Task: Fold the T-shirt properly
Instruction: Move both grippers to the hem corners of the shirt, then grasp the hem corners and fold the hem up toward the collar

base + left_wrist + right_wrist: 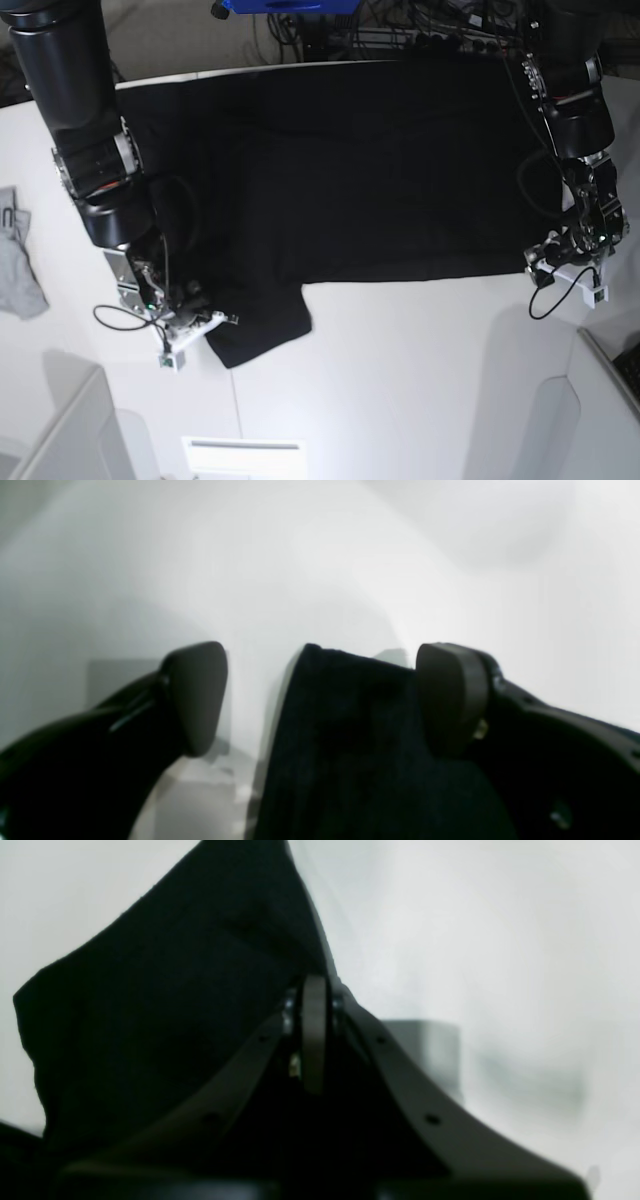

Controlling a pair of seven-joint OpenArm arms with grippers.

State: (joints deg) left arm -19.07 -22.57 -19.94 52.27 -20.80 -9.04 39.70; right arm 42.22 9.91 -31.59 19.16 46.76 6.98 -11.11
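With our right fingers (pixel 314 1035) clenched on the T-shirt (pixel 380 170) sleeve and left fingers (pixel 320 700) released around its hem, we next close left and fold.

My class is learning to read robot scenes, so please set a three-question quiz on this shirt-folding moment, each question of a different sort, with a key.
1. True or false: the T-shirt lies spread on the white table.
2. Which gripper is shut on the shirt?
A. left
B. right
C. both
3. Fill in: at the table's edge on the right arm's side lies a small ____ cloth.

Key
1. True. It covers the far part of the table, one sleeve pointing toward the near edge.
2. B. The right gripper has its jaws closed on black fabric; the left gripper has its jaws apart, fabric between them.
3. Grey.
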